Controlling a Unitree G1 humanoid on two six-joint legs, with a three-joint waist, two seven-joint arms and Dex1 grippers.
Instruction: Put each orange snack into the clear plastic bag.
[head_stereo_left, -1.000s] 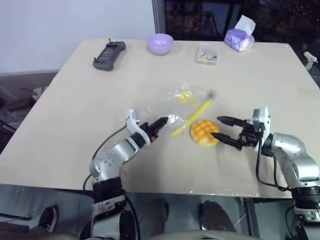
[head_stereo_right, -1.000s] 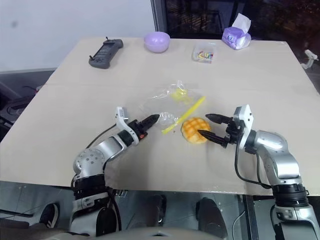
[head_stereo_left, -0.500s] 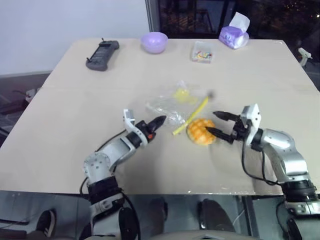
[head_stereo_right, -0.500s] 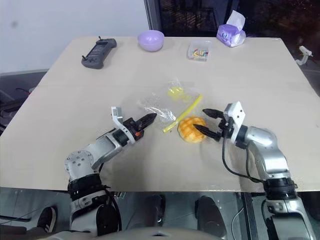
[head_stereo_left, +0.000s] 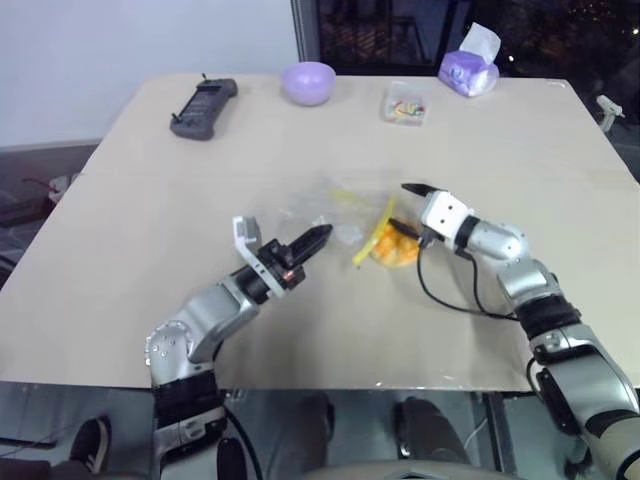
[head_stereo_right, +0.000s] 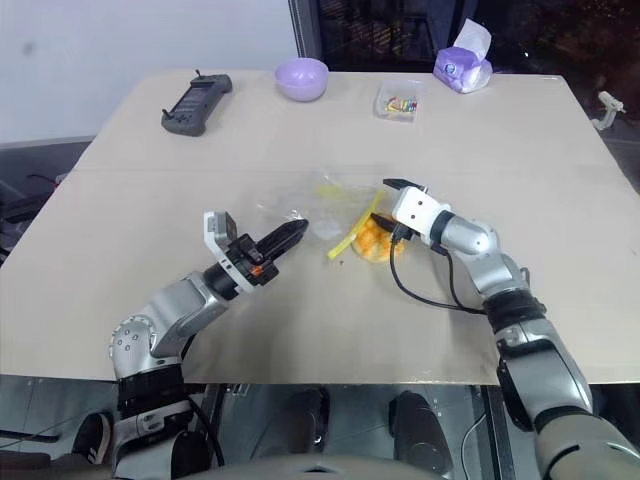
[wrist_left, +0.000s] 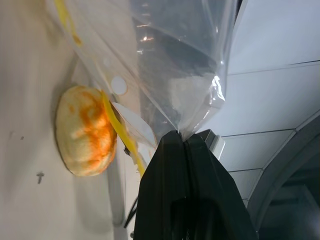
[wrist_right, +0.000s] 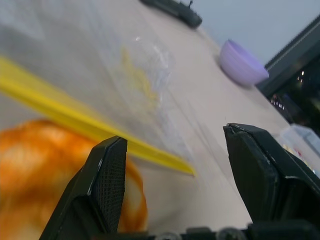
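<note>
Light wooden table (head_stereo_left: 150, 180) holds everything, with a purple bowl (head_stereo_left: 307, 81) far at the back. On the middle of it sits the orange snack (head_stereo_left: 392, 243), touching the yellow strip of the clear plastic bag (head_stereo_left: 325, 215). The left gripper (head_stereo_left: 312, 241) is squeezed tight on a corner of the bag, and the right gripper (wrist_right: 175, 172) has its fingers apart at the far end of the yellow strip, holding nothing.

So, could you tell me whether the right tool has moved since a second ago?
Yes. The right tool has swung in toward the bag and now sits over the bun, on the side toward the purple bowl, no longer beside it.
</note>
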